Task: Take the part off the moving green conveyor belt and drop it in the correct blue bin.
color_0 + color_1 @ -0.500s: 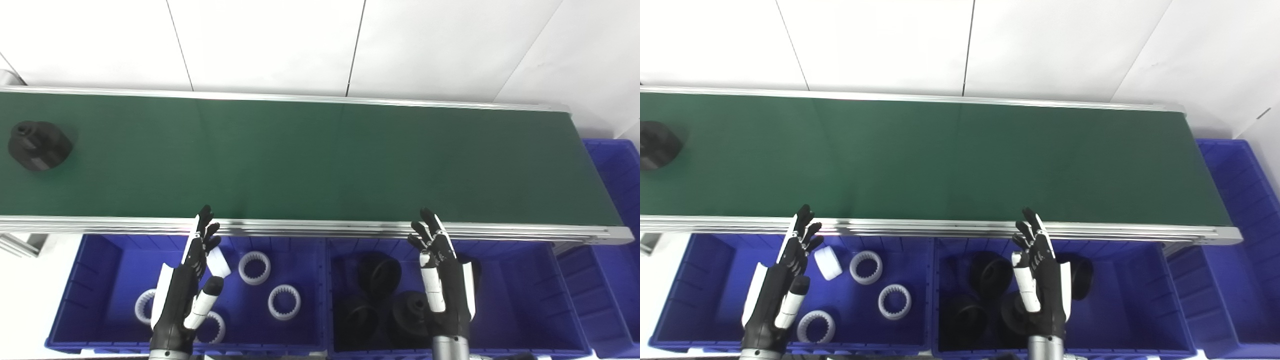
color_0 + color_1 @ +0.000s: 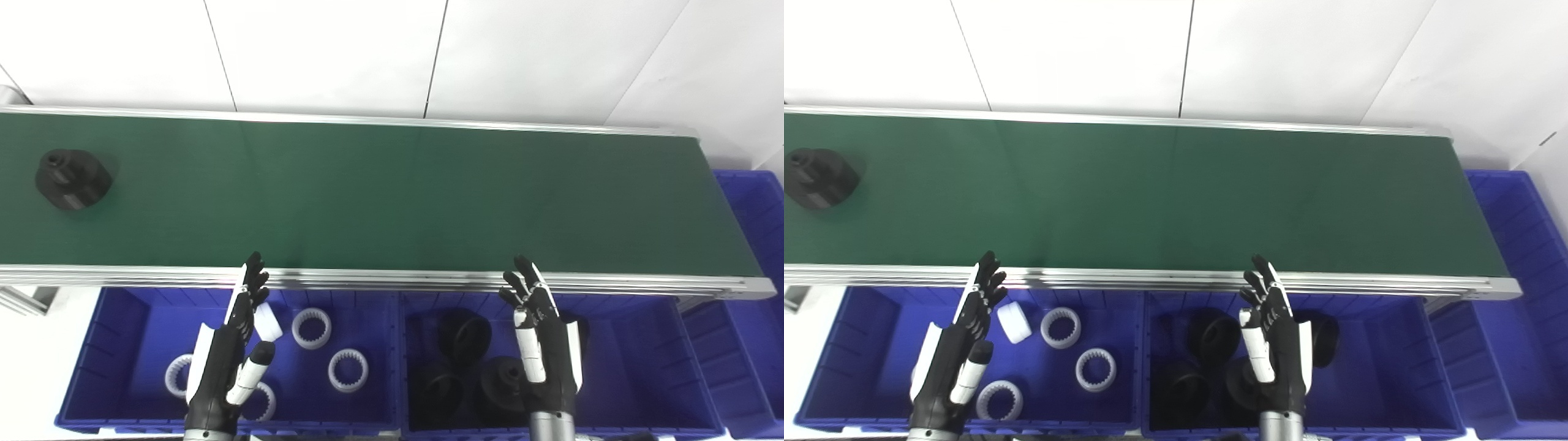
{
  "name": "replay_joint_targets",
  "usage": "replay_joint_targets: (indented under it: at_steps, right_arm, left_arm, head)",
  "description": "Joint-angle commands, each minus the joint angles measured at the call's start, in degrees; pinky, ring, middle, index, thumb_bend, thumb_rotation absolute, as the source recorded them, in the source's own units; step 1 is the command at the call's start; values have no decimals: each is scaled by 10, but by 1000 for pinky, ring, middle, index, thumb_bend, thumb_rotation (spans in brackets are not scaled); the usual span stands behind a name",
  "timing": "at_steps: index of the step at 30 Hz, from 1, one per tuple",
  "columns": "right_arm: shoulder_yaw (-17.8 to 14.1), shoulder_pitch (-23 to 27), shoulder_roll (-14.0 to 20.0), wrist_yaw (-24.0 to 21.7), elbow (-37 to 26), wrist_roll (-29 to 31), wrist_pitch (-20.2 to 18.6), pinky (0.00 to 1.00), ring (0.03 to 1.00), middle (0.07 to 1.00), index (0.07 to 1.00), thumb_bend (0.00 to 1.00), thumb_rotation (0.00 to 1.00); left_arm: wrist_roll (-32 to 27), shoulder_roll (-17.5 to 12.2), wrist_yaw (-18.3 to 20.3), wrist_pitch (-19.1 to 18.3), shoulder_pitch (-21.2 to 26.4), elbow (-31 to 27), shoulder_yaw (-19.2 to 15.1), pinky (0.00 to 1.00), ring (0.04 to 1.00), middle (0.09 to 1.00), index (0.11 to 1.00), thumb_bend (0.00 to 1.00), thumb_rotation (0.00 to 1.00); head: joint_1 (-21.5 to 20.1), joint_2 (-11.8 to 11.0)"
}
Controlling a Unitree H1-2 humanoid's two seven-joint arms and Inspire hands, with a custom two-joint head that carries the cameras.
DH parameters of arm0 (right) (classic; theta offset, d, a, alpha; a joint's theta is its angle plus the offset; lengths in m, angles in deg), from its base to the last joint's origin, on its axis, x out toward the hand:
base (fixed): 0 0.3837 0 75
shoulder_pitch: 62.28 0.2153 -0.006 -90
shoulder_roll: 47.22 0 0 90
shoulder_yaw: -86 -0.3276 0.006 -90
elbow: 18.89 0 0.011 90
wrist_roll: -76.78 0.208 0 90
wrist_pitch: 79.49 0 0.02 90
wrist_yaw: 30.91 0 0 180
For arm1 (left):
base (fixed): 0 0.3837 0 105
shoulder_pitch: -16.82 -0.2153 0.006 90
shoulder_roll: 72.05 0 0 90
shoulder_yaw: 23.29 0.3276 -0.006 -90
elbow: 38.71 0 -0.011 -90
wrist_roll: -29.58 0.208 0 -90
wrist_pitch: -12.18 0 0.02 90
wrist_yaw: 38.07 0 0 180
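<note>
Black part (image 2: 73, 179): you find it at the far-left end of the green conveyor belt (image 2: 392, 196), lying on the belt surface, untouched and well apart from both robot hands. Left blue bin (image 2: 92, 361): it sits just below the belt's near rail and holds white toothed rings (image 2: 311, 327) and a plain white piece (image 2: 1014, 321). Left robot hand (image 2: 229, 355): you see it raised over this bin, fingers spread and pointing toward the belt, holding nothing. Right blue bin (image 2: 661, 361): beside the first, it holds several black parts (image 2: 465, 334) that look like the one on the belt, so you may judge this the correct destination. Right robot hand (image 2: 542, 349): it hangs over that bin, fingers apart, empty. Third blue bin (image 2: 756, 208): it stands at the belt's far-right end, contents not visible. Progress: for this part nothing is done; the approach, grasp, lift and drop all remain, and you may expect the part must come nearer before either robot hand can reach it.
</note>
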Motion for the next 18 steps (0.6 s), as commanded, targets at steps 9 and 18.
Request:
replay_joint_targets:
  at_steps: [9,18]
  right_arm:
    - [-1,-3,1,-6,-12,4,22,820,881,930,889,771,849]
    - [-1,-1,3,-8,-6,6,28,826,885,935,891,778,853]
  left_arm:
    - [-4,-1,-2,23,1,-13,2,932,979,1000,1000,882,980]
    - [-5,-1,-2,20,1,-12,2,919,974,1000,1000,869,979]
  head:
    - [-1,0]
    - [0,0]
